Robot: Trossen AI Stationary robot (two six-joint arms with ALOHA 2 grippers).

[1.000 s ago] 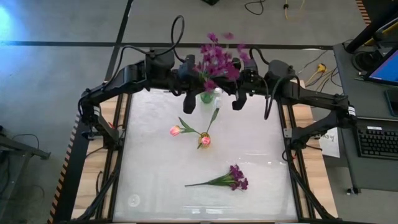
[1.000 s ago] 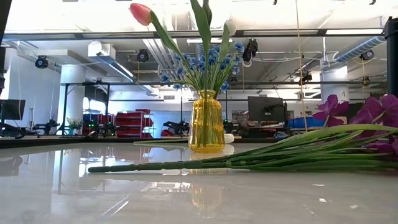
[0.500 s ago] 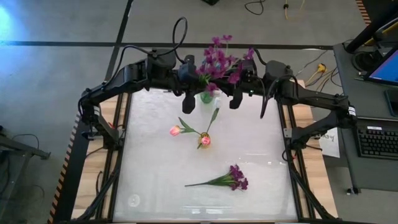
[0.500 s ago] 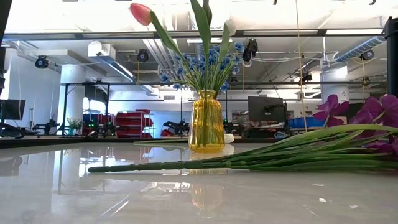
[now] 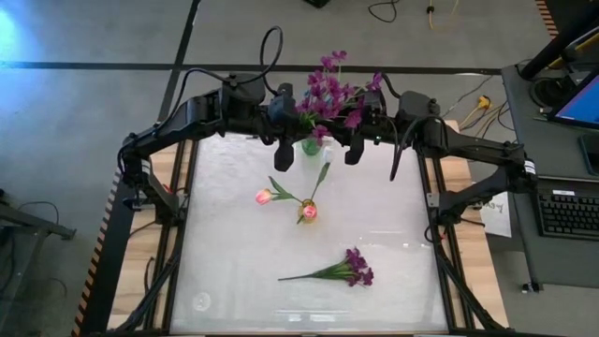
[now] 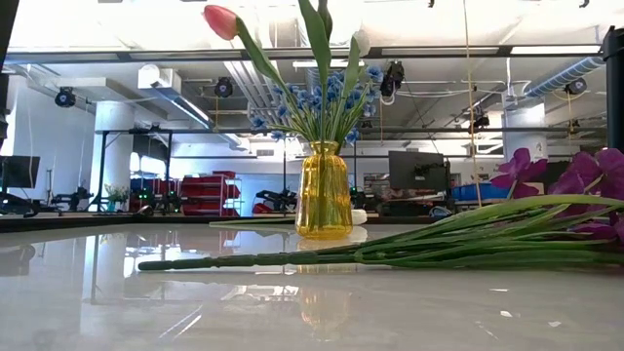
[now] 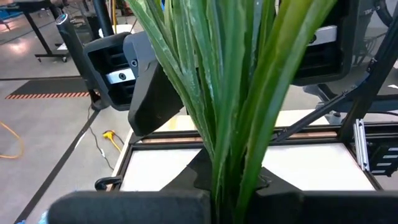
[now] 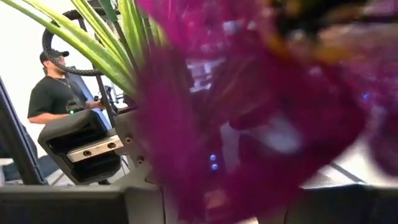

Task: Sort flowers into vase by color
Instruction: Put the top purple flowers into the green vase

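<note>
Two arms meet at the table's [image 5: 234, 271] far edge, one on each side of the green vase [image 5: 312, 145]. Your left gripper [image 5: 284, 154] sits just beside that vase, fingers pressed together; its wrist view is filled with the green stems [image 7: 230, 106] of the purple bunch [image 5: 328, 94] right in front of it. Your right gripper [image 5: 354, 150] hangs on the vase's other side; its fingers are partly apart, and purple petals [image 8: 249, 118] fill its camera.

Against a second ago, the purple bunch has turned slightly, still leaning a little toward the right arm, and the right gripper has drawn slightly inward.

Its fingers have opened partway; nothing else moved. Mid-table, the yellow vase [image 6: 324, 190] holds pink tulips [image 6: 220, 19]. Nearer you, a second purple sprig [image 5: 342, 270] lies flat on the table.
</note>
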